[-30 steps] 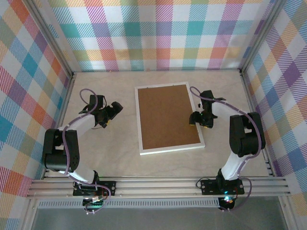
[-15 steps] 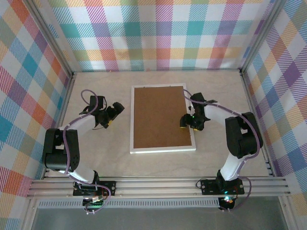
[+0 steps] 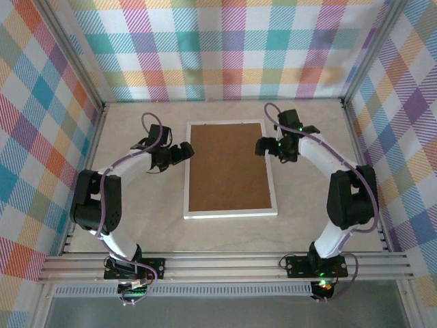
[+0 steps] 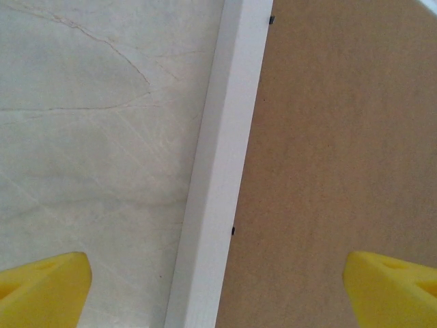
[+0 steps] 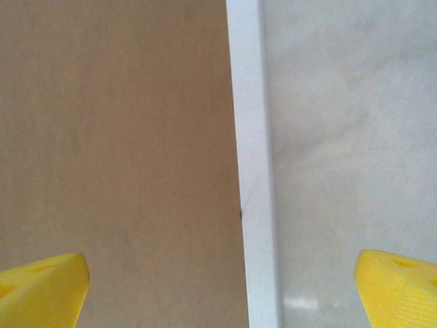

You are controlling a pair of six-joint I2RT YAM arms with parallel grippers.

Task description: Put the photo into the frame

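The white frame (image 3: 230, 214) lies flat in the middle of the table, back side up, with a plain brown backing board (image 3: 229, 167) covering its opening. The photo is hidden. My left gripper (image 3: 183, 152) hovers at the frame's left rim near the far end. In the left wrist view its yellow fingertips (image 4: 41, 290) stand wide apart, open, either side of the rim (image 4: 218, 171) and board (image 4: 334, 137). My right gripper (image 3: 263, 145) is at the right rim, also open. Its fingertips (image 5: 399, 287) straddle the rim (image 5: 251, 171) and board (image 5: 116, 137) without touching.
The pale marbled tabletop (image 3: 136, 219) stretches on both sides of the frame. Plaid walls (image 3: 225, 48) and metal rails close in the table at the back and sides.
The frame slid left and straightened. My right gripper moved toward the far end of the right rim and opened wider. My left gripper moved right to the left rim.
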